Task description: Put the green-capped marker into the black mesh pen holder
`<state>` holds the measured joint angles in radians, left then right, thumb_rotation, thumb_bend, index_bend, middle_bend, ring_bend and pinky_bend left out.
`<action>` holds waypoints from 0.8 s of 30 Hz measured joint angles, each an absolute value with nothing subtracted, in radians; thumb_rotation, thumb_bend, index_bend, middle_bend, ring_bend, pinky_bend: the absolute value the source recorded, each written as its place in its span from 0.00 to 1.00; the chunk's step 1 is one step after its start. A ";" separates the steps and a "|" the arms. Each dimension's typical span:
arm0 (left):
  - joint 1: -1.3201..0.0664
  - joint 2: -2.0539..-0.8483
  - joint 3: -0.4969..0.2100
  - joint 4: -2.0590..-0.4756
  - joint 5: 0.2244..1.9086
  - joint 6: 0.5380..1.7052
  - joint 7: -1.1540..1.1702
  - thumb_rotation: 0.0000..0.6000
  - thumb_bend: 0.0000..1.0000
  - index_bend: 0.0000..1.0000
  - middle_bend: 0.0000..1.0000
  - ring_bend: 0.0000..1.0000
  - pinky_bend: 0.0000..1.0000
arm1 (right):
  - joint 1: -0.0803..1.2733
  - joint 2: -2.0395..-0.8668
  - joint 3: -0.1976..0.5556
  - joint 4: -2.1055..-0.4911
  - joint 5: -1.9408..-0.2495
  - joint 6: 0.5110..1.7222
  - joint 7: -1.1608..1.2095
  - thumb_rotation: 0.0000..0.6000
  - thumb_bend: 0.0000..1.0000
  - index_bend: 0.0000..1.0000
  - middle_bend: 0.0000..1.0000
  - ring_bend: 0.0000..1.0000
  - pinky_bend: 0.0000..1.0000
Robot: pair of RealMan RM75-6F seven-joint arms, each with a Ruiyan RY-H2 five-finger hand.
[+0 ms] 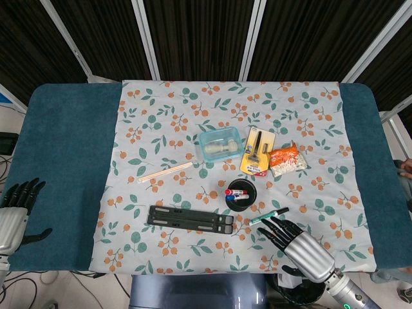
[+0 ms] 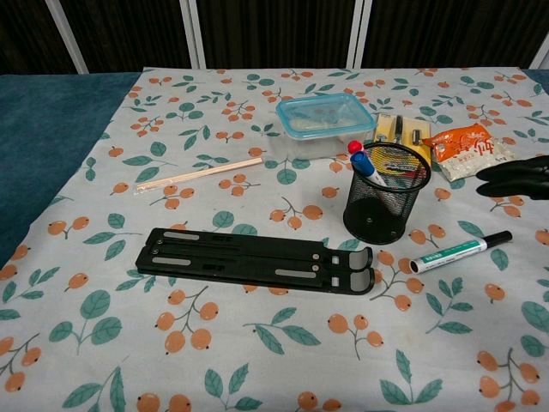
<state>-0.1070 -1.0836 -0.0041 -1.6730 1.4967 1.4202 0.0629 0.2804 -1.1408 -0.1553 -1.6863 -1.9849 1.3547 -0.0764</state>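
The green marker (image 1: 269,215) (image 2: 459,251) lies flat on the floral cloth, just right of and nearer than the black mesh pen holder (image 1: 240,194) (image 2: 384,206). The holder stands upright with a red-capped and a blue-capped pen in it. My right hand (image 1: 296,238) (image 2: 519,178) hovers close to the marker on its near side, fingers spread and holding nothing. Only its dark fingertips show at the right edge of the chest view. My left hand (image 1: 16,209) hovers far off at the table's left edge, fingers apart and empty.
A black folding stand (image 1: 190,217) (image 2: 257,260) lies left of the holder. Behind it are a clear blue-lidded box (image 1: 220,143) (image 2: 326,124), a yellow card pack (image 1: 257,151), an orange snack packet (image 1: 284,159) (image 2: 467,148) and a thin wrapped stick (image 1: 164,172) (image 2: 199,174).
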 measured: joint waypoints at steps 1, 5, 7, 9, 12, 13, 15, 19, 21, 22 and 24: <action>-0.107 -1.084 -0.004 -1.673 1.496 1.420 0.063 1.00 0.03 0.00 0.00 0.00 0.00 | 0.281 -1.142 -0.156 -1.686 -1.986 1.355 -0.077 1.00 0.01 0.00 0.00 0.00 0.20; -0.108 -1.084 -0.005 -1.673 1.495 1.418 0.063 1.00 0.03 0.00 0.00 0.00 0.00 | 0.281 -1.143 -0.159 -1.686 -1.989 1.357 -0.078 1.00 0.01 0.00 0.00 0.00 0.20; -0.108 -1.084 -0.004 -1.673 1.495 1.419 0.062 1.00 0.03 0.00 0.00 0.00 0.00 | 0.281 -1.144 -0.162 -1.685 -1.992 1.357 -0.077 1.00 0.01 0.00 0.00 0.00 0.20; -0.107 -1.083 -0.005 -1.673 1.495 1.421 0.061 1.00 0.03 0.00 0.00 0.00 0.00 | 0.282 -1.144 -0.164 -1.684 -1.995 1.357 -0.078 1.00 0.01 0.00 0.00 0.00 0.20; -0.106 -1.082 -0.005 -1.673 1.495 1.421 0.058 1.00 0.03 0.00 0.00 0.00 0.00 | 0.282 -1.146 -0.167 -1.682 -1.999 1.357 -0.080 1.00 0.01 0.00 0.00 0.00 0.20; -0.106 -1.082 -0.005 -1.673 1.495 1.421 0.058 1.00 0.03 0.00 0.00 0.00 0.00 | 0.282 -1.147 -0.168 -1.681 -1.999 1.358 -0.081 1.00 0.01 0.00 0.00 0.00 0.20; -0.107 -1.082 -0.005 -1.673 1.496 1.421 0.058 1.00 0.03 0.00 0.00 0.00 0.00 | 0.282 -1.147 -0.170 -1.680 -2.000 1.358 -0.083 1.00 0.01 0.00 0.00 0.00 0.20; -0.108 -1.084 -0.004 -1.674 1.499 1.420 0.063 1.00 0.03 0.00 0.00 0.00 0.00 | 0.281 -1.146 -0.170 -1.678 -1.996 1.361 -0.082 1.00 0.01 0.00 0.00 0.00 0.20; -0.109 -1.085 -0.005 -1.674 1.499 1.422 0.061 1.00 0.03 0.00 0.00 0.00 0.00 | 0.281 -1.147 -0.169 -1.679 -1.993 1.363 -0.081 1.00 0.01 0.00 0.00 0.00 0.20; -0.108 -1.085 -0.006 -1.673 1.500 1.423 0.060 1.00 0.03 0.00 0.00 0.00 0.00 | 0.281 -1.147 -0.169 -1.679 -1.993 1.362 -0.081 1.00 0.02 0.00 0.00 0.00 0.20; -0.108 -1.085 -0.006 -1.672 1.500 1.423 0.059 1.00 0.03 0.00 0.00 0.00 0.00 | 0.281 -1.148 -0.169 -1.677 -1.992 1.362 -0.083 1.00 0.02 0.00 0.00 0.00 0.20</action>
<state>-0.1083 -1.0853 -0.0058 -1.6725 1.5004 1.4233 0.0592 0.2806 -1.1477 -0.1689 -1.6769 -1.9916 1.3618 -0.0831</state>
